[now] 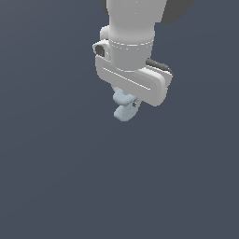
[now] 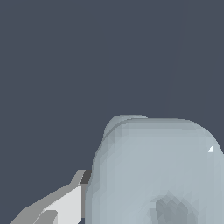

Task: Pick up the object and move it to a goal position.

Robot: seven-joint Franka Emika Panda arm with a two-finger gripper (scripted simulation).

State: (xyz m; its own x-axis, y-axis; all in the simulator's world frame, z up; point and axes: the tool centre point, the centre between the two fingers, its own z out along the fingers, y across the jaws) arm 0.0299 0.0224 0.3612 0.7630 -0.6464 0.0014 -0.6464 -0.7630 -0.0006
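The claw sits in the upper middle of the exterior view, hanging from the white arm that comes down from the top edge, and the object shows just under the wide white hand body, a small pale blue-grey lump. The claw looks clamped on the object: in the wrist view one grey-and-white finger lies flat against the object's side at the lower left of the frame, and the object fills the lower right, very close to the camera. The other finger is out of sight, so this is a judgement from one contact. The dark bench shows no shadow or edge, so I cannot tell whether the object is lifted or resting on it. The grasp seems done; the carry to the goal is left, and no goal marker shows in either view. In the exterior view the object's long axis runs roughly up and down, leaning slightly toward the lower left, with its upper part tucked between the fingers. The wrist view shows a dark hollow near the bottom edge, probably its ring opening.
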